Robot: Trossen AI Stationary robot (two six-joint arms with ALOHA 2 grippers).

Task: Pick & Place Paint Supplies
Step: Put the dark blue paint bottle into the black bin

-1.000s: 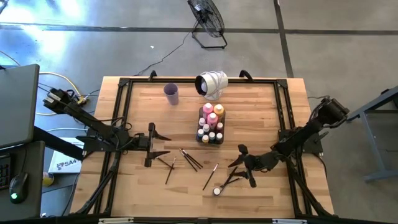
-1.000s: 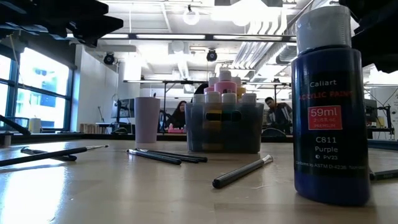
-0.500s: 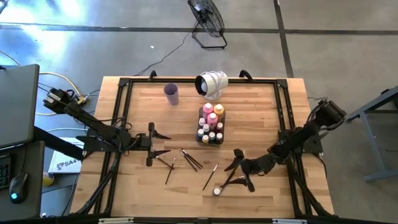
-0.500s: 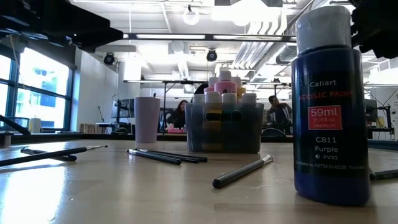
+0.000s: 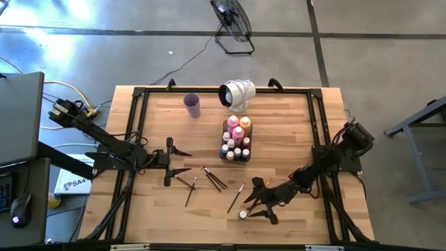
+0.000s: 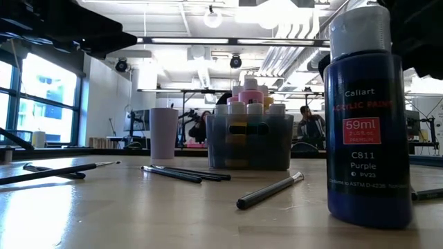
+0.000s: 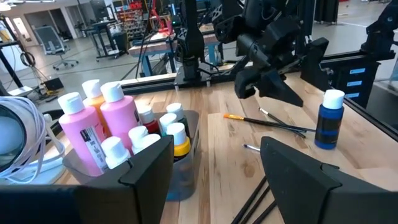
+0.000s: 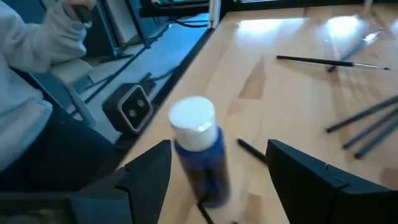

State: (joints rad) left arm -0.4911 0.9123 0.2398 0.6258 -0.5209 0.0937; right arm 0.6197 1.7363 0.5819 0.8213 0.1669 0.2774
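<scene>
A dark blue paint bottle (image 5: 243, 214) with a white cap stands upright on its base near the table's near edge; it also shows in the low view (image 6: 365, 117) and the right wrist view (image 8: 199, 155). My right gripper (image 5: 255, 202) is open just right of it, a finger on either side (image 8: 217, 152), touching nothing. Pink, orange and small white-capped bottles stand in a clear grey tray (image 5: 237, 143). Several paintbrushes (image 5: 212, 178) lie flat on the table. My left gripper (image 5: 187, 162) is open and empty left of the brushes.
A lilac cup (image 5: 192, 104) stands at the far left and a white rounded device (image 5: 237, 94) at the far middle. A small black camera (image 8: 134, 109) sits at the near edge by the blue bottle. A person's grey sleeve (image 8: 31, 93) shows beyond that edge.
My right gripper has gone toward the table's left and near edge, up to the blue bottle, staying open. The bottle, tray and brushes have kept still.
</scene>
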